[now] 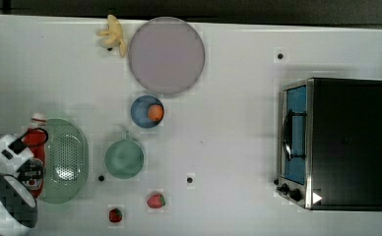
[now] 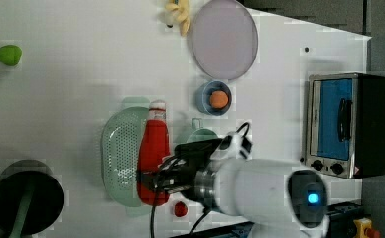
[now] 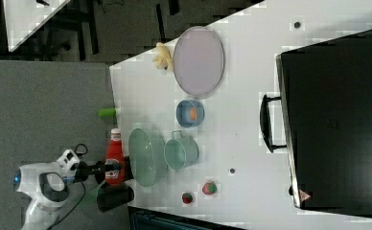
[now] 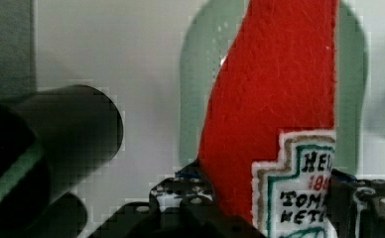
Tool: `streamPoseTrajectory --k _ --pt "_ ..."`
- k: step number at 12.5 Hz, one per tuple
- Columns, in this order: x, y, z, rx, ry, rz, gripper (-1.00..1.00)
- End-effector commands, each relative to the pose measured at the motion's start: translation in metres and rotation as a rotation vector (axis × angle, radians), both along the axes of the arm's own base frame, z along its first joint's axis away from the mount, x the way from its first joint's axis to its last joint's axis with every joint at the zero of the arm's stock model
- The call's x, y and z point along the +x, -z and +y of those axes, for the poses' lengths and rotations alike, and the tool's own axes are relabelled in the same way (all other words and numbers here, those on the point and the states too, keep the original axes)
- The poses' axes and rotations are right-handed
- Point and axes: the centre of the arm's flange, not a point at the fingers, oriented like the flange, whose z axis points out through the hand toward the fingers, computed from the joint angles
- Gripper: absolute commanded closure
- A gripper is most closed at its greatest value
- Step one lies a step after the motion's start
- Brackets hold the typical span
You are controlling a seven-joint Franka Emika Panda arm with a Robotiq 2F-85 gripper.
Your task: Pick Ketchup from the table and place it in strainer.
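The Ketchup (image 1: 35, 145) is a red bottle with a white cap and a white label. My gripper (image 1: 29, 169) is shut on its lower body. In the top view the bottle overlaps the left rim of the pale green strainer (image 1: 66, 160). The left view shows the Ketchup (image 2: 153, 148) lying lengthwise over the strainer's (image 2: 117, 158) right side, with the gripper (image 2: 153, 181) across the bottle's base. In the wrist view the fingers (image 4: 180, 198) clamp the Ketchup (image 4: 270, 99) at its label, and the strainer (image 4: 195, 99) lies behind it. I cannot tell whether the bottle touches the strainer.
A teal cup (image 1: 124, 158) stands right beside the strainer. Beyond it are a blue bowl (image 1: 142, 109) holding an orange ball, a round grey plate (image 1: 166, 55) and a banana (image 1: 114, 34). Two strawberries (image 1: 155, 200) lie near the table edge. A toaster oven (image 1: 336, 142) stands far off. A black round container (image 2: 27, 198) stands near the strainer.
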Motion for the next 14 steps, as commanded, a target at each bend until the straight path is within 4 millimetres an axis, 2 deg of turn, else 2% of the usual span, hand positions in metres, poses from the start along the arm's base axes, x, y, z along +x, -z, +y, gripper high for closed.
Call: streamPoseTrajectory --k 1,2,4,5,6,8,10,12,14 --pt "0.011 0.038 -0.016 0.007 0.116 -0.014 -0.20" --pt "0.008 0.054 -0.018 0.015 0.115 -0.001 -0.29" --pt "0.007 0.074 -0.018 0.045 0.128 0.017 -0.72" --pt "0.009 0.076 -0.017 0.059 0.132 0.014 -0.94" --pt "0.012 0.071 -0.016 0.072 0.136 -0.001 -1.00" --pt "0.025 0.049 -0.022 0.080 0.169 -0.048 -1.00" --pt "0.049 0.012 -0.045 0.087 0.232 -0.135 -1.00" --pt "0.083 -0.032 -0.083 0.092 0.323 -0.236 -1.00" --pt "0.113 -0.070 -0.137 0.051 0.438 -0.287 -1.00"
